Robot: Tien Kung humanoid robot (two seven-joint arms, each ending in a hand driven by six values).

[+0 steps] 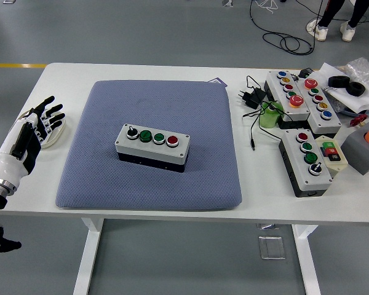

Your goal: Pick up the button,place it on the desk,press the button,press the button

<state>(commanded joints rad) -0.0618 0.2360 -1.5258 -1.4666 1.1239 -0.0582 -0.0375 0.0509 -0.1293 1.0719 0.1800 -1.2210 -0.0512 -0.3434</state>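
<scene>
1. The button box (pixel 152 146) is sitting on the blue-grey pad (pixel 149 145) in the middle of the white table (pixel 141 72), slightly turned, with a black selector knob and then two green buttons and a red one running left to right along its top.
2. The left hand (pixel 34 130) is hovering at the table's left edge, fingers spread wide and holding nothing, over a small white dish-like object (pixel 55 132); it is well apart from the box. The right hand is not showing.
3. Judging from this, the box is already lying in place, so pressing looks like the step in hand.
4. To do it well, the hand should be travelling right over the pad, curling all but one finger, and coming straight down on a single button cap.
5. The caps are sitting close together, so a wide fingertip risks catching two; pushing vertically should be keeping the box from sliding on the soft pad.
6. Other button boxes (pixel 301 98) and cables at the right are lying clear of that path.
</scene>
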